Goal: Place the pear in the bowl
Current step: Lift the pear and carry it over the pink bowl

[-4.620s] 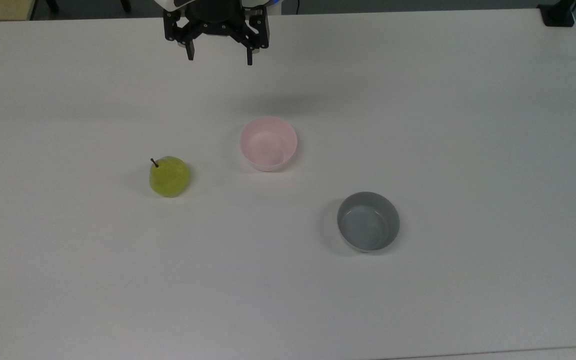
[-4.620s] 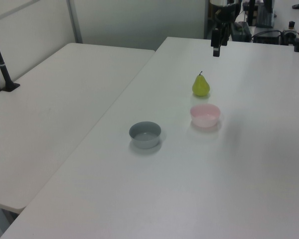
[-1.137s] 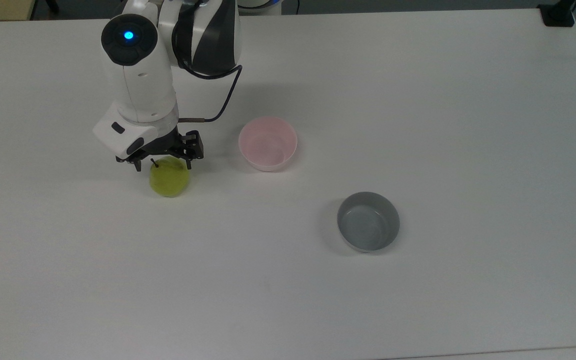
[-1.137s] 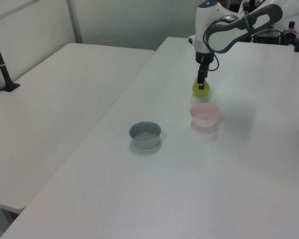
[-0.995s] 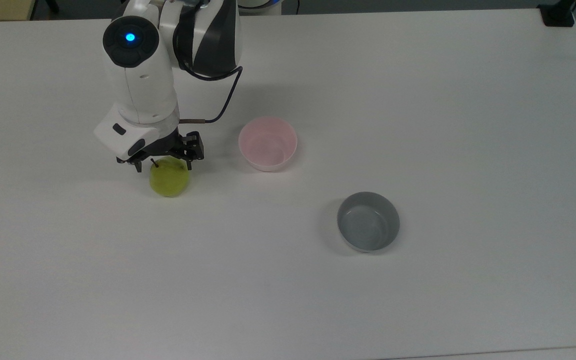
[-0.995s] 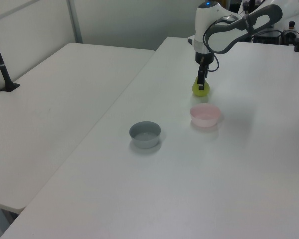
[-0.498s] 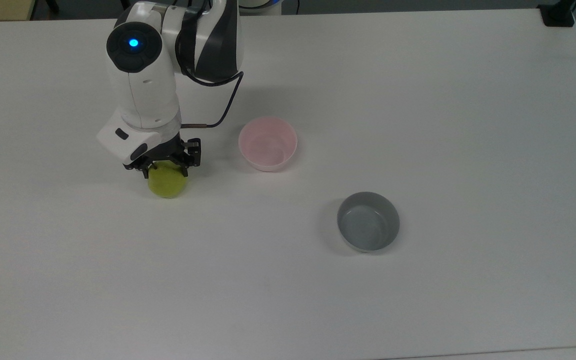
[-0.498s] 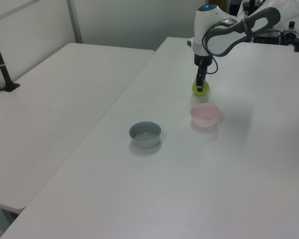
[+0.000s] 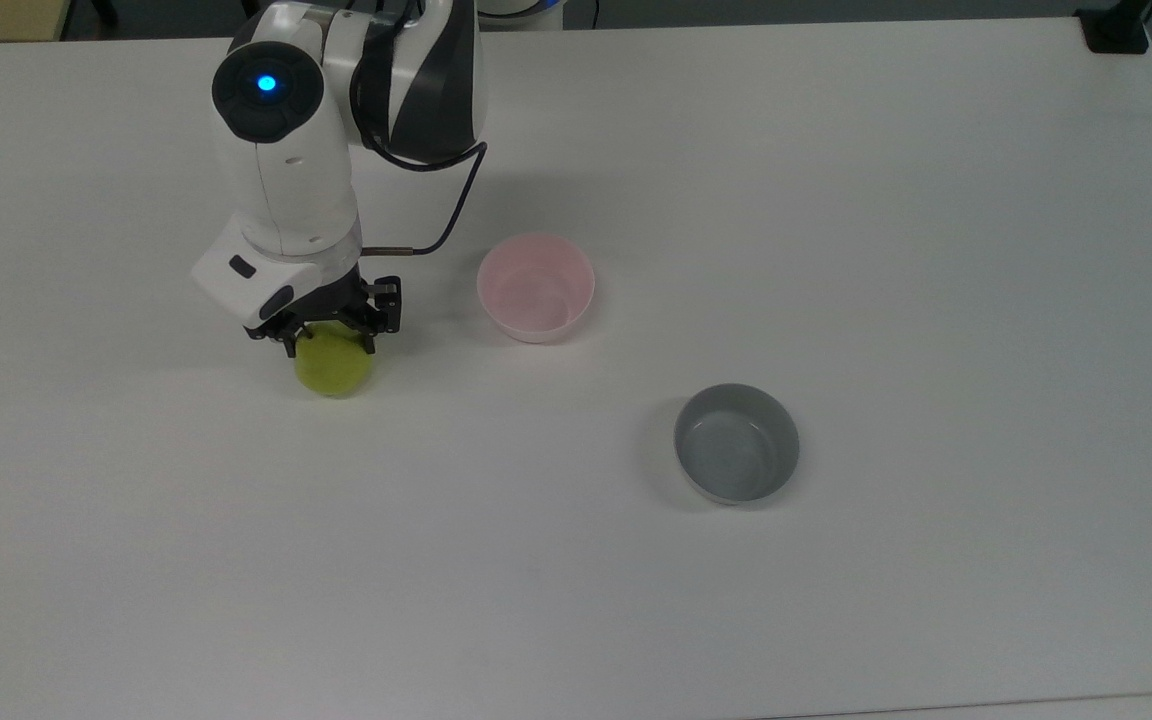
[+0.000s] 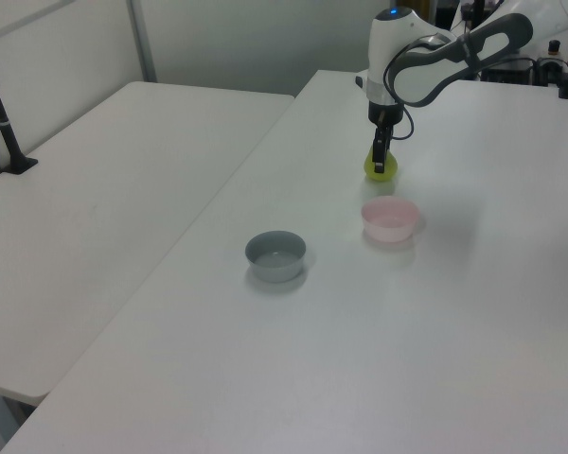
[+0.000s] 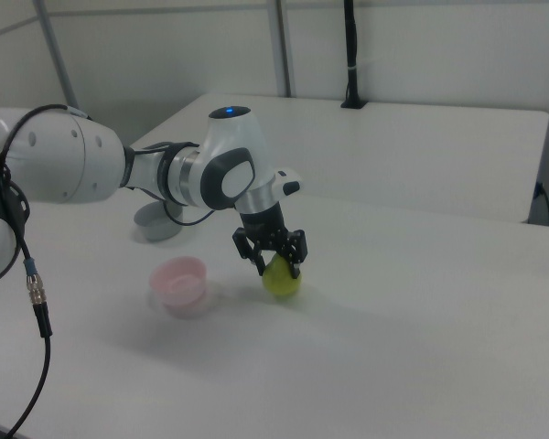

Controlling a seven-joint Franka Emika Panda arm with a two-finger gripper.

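The yellow-green pear (image 9: 336,372) sits on the white table, left of the pale pink bowl (image 9: 536,290) in the top view. My gripper (image 9: 329,345) has come down over the pear's upper half, one finger on each side, shut on it. The stem is hidden under the gripper. In the right view the pear (image 11: 281,280) rests on the table below the gripper (image 11: 277,267), with the empty pink bowl (image 11: 178,282) to its left. In the left view the gripper (image 10: 380,163) covers the pear (image 10: 383,172), behind the pink bowl (image 10: 390,219).
An empty grey bowl (image 9: 736,442) stands to the lower right of the pink bowl in the top view. A black cable (image 9: 448,212) loops from the arm towards the pink bowl. A second white table (image 10: 95,189) with a black post (image 10: 5,123) adjoins on the left view's left.
Over the last second the gripper sank a little further over the pear and its fingers drew in against the pear's sides. The pear and both bowls stayed in place.
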